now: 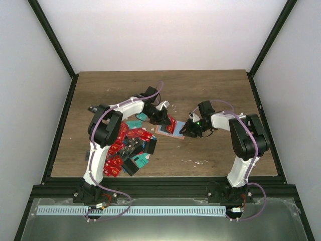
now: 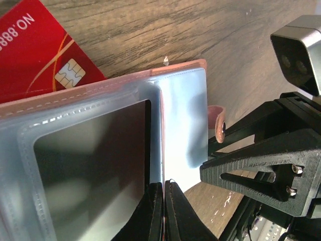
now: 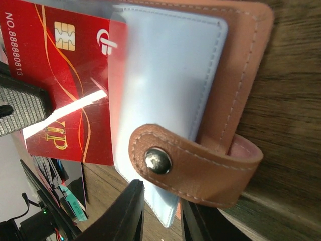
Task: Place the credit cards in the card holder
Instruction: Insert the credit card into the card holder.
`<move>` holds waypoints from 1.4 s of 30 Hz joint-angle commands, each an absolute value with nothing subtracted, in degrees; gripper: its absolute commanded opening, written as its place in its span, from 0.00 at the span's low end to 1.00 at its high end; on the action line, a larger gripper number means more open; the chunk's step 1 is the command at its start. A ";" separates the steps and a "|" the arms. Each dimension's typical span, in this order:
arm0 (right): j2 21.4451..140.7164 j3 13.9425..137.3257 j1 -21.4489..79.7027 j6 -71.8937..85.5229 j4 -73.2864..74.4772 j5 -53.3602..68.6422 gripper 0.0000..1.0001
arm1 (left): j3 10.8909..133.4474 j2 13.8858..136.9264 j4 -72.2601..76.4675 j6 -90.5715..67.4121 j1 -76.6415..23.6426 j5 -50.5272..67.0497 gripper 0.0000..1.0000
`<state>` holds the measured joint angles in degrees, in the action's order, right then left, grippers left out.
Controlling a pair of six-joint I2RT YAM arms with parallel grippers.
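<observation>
The salmon-pink card holder [image 1: 169,131] lies open at mid-table between both grippers. In the left wrist view my left gripper [image 2: 163,193] is shut on a thin sheet seen edge-on, a red credit card. A card [image 2: 95,165] shows dark through the sleeve beside it. A red credit card [image 2: 35,55] sticks out beyond the holder's stitched edge [image 2: 100,89]. In the right wrist view my right gripper [image 3: 160,211] stands open astride a sleeve corner, below the snap strap [image 3: 200,165]. A red card [image 3: 65,90] lies partly under a sleeve.
A heap of red, teal and black cards [image 1: 129,148] lies on the wooden table [image 1: 215,95] beside the left arm. Black frame rails [image 1: 55,130] and white walls bound the table. The right gripper's ribbed body [image 2: 261,165] is close to the holder's strap [image 2: 216,123].
</observation>
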<state>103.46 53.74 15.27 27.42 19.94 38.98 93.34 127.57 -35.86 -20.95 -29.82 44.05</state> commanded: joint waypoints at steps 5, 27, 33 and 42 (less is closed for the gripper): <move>105.05 53.77 14.77 25.49 19.59 36.08 0.23 | 92.43 129.39 -31.40 -22.14 -30.40 46.83 0.04; 105.53 56.32 13.53 21.13 23.35 37.09 0.24 | 89.63 132.01 -27.57 -25.47 -32.34 46.39 0.04; 100.91 55.22 13.43 20.55 26.76 34.45 0.26 | 90.10 132.38 -28.85 -25.04 -32.29 45.66 0.04; 100.33 53.28 13.37 23.44 25.64 28.88 0.12 | 91.51 133.31 -31.67 -23.17 -32.33 45.05 0.04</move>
